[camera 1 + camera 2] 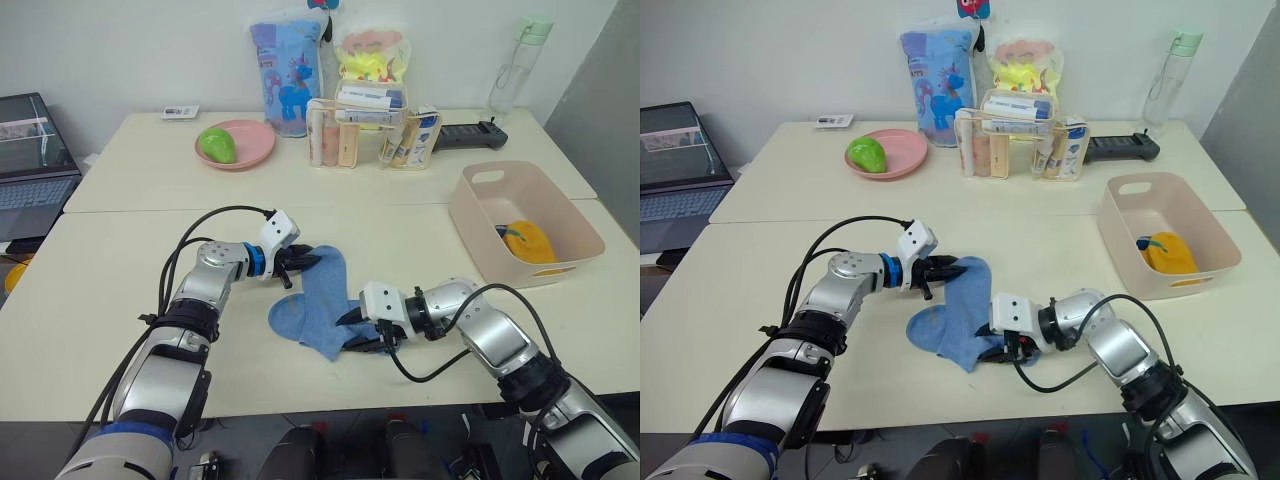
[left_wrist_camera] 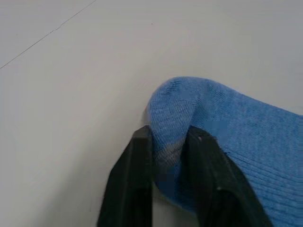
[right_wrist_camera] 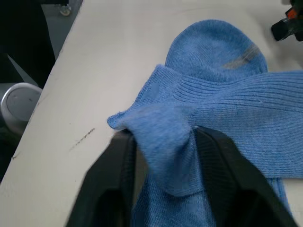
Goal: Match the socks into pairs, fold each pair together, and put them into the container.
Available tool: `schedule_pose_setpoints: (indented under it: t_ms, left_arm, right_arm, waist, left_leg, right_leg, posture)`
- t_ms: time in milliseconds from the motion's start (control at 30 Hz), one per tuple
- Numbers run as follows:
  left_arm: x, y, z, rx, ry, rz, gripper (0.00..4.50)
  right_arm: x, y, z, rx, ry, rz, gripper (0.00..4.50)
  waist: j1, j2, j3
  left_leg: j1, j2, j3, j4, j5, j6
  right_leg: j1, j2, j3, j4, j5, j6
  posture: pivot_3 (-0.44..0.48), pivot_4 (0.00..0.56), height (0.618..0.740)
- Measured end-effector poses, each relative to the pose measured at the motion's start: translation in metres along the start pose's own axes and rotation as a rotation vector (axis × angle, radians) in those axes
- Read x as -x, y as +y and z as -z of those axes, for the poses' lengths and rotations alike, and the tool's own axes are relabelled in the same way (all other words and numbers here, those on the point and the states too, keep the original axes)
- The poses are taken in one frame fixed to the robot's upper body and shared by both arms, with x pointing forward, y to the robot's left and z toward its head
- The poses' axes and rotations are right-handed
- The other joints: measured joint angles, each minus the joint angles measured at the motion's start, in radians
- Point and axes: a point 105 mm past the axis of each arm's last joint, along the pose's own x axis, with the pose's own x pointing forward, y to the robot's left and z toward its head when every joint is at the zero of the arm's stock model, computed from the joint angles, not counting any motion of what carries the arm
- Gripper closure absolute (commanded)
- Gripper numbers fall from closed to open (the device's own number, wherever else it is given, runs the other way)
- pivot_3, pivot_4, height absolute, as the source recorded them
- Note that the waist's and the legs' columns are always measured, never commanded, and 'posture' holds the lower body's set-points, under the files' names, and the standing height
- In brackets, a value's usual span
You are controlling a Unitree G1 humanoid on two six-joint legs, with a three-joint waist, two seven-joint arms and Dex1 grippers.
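Observation:
Two light blue socks (image 1: 318,300) lie overlapped on the white table, one across the other. My left gripper (image 1: 306,262) is shut on the far sock's end (image 2: 176,118), its black fingers (image 2: 137,161) pinching the fabric. At the near edge of the pair (image 3: 222,94), my right gripper (image 1: 358,335) is closing on a cuff (image 3: 161,137). The pale pink container (image 1: 525,222) stands to the right and holds a folded mustard yellow pair (image 1: 530,240).
A round pink plate (image 1: 236,143) with a green object sits at the back. Beside it stand a clear organiser of bottles (image 1: 372,135), colourful bags (image 1: 290,75) and a water bottle (image 1: 517,65). A laptop (image 1: 30,165) is at far left.

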Motion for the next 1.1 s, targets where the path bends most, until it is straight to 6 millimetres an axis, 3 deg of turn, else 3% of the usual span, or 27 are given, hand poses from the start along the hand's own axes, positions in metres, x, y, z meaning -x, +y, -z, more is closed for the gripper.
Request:
schedule_pose_setpoints:
  t_ms: [67, 100, 333, 567, 833, 967, 1100]
  left_arm:
    - [0.002, 0.0, 0.002, 0.005, -0.001, -0.004, 4.5]
    - [0.003, 0.001, 0.003, 0.009, -0.004, -0.01, 4.5]
    - [0.01, 0.0, 0.006, 0.042, -0.033, -0.056, 4.5]
    - [0.032, -0.006, 0.005, 0.086, -0.088, -0.134, 4.5]
    - [0.051, -0.022, -0.005, 0.145, -0.164, -0.242, 4.5]
    - [0.047, -0.038, -0.01, 0.249, -0.24, -0.302, 4.5]
    - [0.048, -0.037, -0.005, 0.302, -0.235, -0.378, 4.5]
  right_arm:
    - [0.003, -0.001, -0.002, 0.001, -0.007, 0.007, 4.33]
    - [0.004, -0.001, -0.004, 0.005, -0.01, 0.009, 4.47]
    - [0.01, -0.004, -0.011, -0.003, -0.028, 0.032, 4.47]
    - [0.024, -0.015, -0.013, 0.0, -0.016, 0.076, 4.47]
    - [0.043, -0.045, -0.007, -0.029, 0.003, 0.15, 4.47]
    - [0.055, -0.065, 0.002, -0.033, 0.036, 0.197, 4.47]
    - [0.061, -0.082, 0.011, -0.035, 0.055, 0.252, 4.47]
  waist:
    - [0.0, 0.0, 0.0]
    - [0.0, 0.0, 0.0]
    - [0.0, 0.0, 0.0]
    - [0.0, 0.0, 0.0]
    - [0.0, 0.0, 0.0]
    - [0.002, 0.0, 0.0]
    - [0.002, 0.0, 0.0]
  left_leg:
    - [0.0, 0.0, 0.0, 0.0, 0.0, 0.0]
    - [0.0, 0.0, 0.0, 0.0, 0.0, 0.0]
    - [0.0, 0.0, 0.0, 0.0, 0.0, 0.0]
    - [0.0, 0.0, 0.0, 0.0, 0.0, 0.0]
    - [0.0, 0.0, 0.0, 0.0, 0.0, 0.0]
    - [0.001, 0.0, 0.0, 0.0, 0.0, 0.0]
    - [0.001, 0.0, 0.001, 0.0, 0.0, 0.0]
  right_leg:
    - [0.0, 0.0, 0.0, 0.0, 0.0, 0.0]
    - [0.0, 0.0, 0.0, 0.0, 0.0, 0.0]
    - [0.0, 0.0, 0.0, 0.0, 0.0, 0.0]
    - [0.0, 0.0, 0.0, 0.0, 0.0, 0.0]
    - [0.001, 0.0, 0.001, 0.0, 0.0, 0.0]
    - [0.001, 0.0, 0.0, 0.0, 0.0, 0.0]
    - [0.001, 0.0, 0.001, 0.0, 0.0, 0.0]
  posture:
    - [0.0, 0.15, 0.74]
    - [0.0, 0.15, 0.74]
    - [0.0, 0.15, 0.74]
    - [0.0, 0.15, 0.74]
    - [0.0, 0.15, 0.74]
    - [0.0, 0.15, 0.74]
    - [0.0, 0.15, 0.74]
